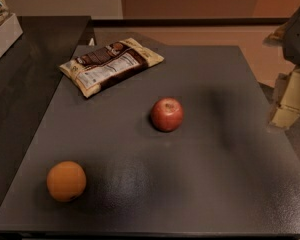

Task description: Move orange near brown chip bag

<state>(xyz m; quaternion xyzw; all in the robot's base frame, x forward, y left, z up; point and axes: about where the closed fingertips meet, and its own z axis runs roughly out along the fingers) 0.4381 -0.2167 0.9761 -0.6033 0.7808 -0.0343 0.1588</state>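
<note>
The orange (66, 181) lies on the dark grey table (200, 184) at the front left. The brown chip bag (111, 64) lies flat at the table's back left, its label side up. My gripper (289, 101) hangs at the right edge of the view, above the table's right edge. It is far from the orange and the bag, and nothing shows in it.
A red apple (167, 114) sits near the middle of the table, between the bag and the gripper. A black counter (35, 49) adjoins the table on the left, with a white box (2, 31) at its far left.
</note>
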